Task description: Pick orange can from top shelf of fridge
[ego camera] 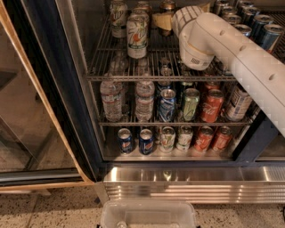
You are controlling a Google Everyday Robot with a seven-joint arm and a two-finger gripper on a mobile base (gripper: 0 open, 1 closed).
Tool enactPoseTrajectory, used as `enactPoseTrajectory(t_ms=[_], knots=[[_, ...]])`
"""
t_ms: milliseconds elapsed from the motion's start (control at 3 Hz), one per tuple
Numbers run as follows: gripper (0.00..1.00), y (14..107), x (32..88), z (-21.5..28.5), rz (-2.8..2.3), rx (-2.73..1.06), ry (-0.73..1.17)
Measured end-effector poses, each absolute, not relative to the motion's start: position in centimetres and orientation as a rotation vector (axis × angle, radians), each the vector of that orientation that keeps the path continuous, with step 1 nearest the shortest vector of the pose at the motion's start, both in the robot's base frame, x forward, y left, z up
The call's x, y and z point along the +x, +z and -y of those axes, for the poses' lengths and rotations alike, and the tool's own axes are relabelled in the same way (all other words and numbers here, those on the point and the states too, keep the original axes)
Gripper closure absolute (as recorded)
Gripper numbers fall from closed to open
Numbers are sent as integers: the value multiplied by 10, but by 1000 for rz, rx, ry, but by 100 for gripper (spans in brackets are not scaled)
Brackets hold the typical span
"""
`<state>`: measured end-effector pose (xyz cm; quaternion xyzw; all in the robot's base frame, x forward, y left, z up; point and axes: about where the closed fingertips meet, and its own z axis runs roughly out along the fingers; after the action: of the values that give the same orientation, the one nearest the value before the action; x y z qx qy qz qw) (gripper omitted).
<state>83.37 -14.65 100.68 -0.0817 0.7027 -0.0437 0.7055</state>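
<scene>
The fridge (75,120) filled most of the frame, its glass door (26,133) swung open at the left. The white arm (249,58) came in from the right edge and crossed the upper right toward the top middle. The top shelf (133,78) ran across the upper part of the frame. A clear bin (149,213) sat at the bottom centre. Two water bottles (111,100) stood at the left of the middle shelf, with a Coca-Cola can (211,106) further right. A tall white-and-green can (137,31) stood upper left on the top shelf. The orange can (168,6) stood at the top middle, far back on that shelf, partly hidden. The pincer (164,20) sat just in front of it. It was wide open, not holding the can.
</scene>
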Motion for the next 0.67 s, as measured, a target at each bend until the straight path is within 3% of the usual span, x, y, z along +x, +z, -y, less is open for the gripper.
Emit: enactPoseTrajectory(t_ms=[667], knots=[[0, 1002, 851, 148, -1586, -187, -109]])
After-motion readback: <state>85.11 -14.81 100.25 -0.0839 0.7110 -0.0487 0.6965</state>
